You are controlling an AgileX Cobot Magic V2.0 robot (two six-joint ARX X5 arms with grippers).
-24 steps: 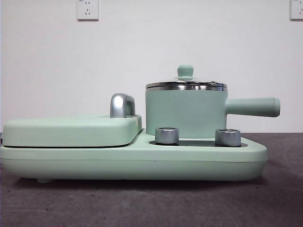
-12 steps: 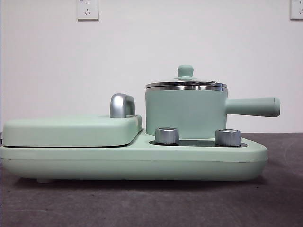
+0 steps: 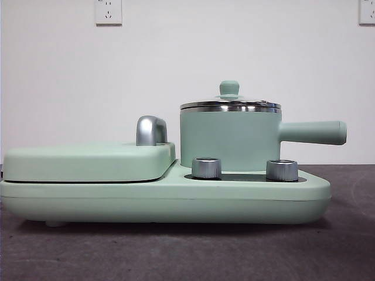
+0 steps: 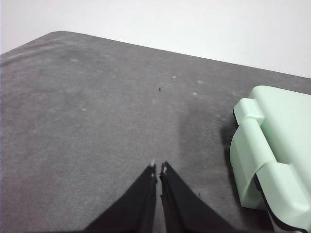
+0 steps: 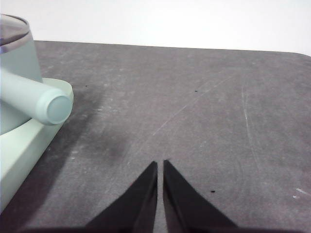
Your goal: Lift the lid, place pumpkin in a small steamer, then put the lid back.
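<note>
Nearest in the front view is the dark grey worktop (image 3: 187,252). On it sits a wide mint-green cooker base (image 3: 170,202) with two shiny silver dials (image 3: 206,167) at its front. On the base's left part lies the flat griddle cover (image 3: 88,162), with its chrome handle (image 3: 151,130) sticking up. Behind the dials, the small steamer (image 3: 229,137) stands upright on the base, and its long handle (image 3: 313,132) points off to the side. The lid (image 3: 230,104) sits flat on top of the small steamer, with its little green knob (image 3: 229,88) pointing up. Farther back is a white wall with a power socket (image 3: 108,12).

The pumpkin does not show in any view.

The left gripper (image 4: 158,168) hangs over bare worktop near the griddle end of the base, and its jaws are pressed together with nothing between them. The right gripper (image 5: 160,164) hangs over bare worktop near the tip of the steamer's handle, also closed on nothing.
</note>
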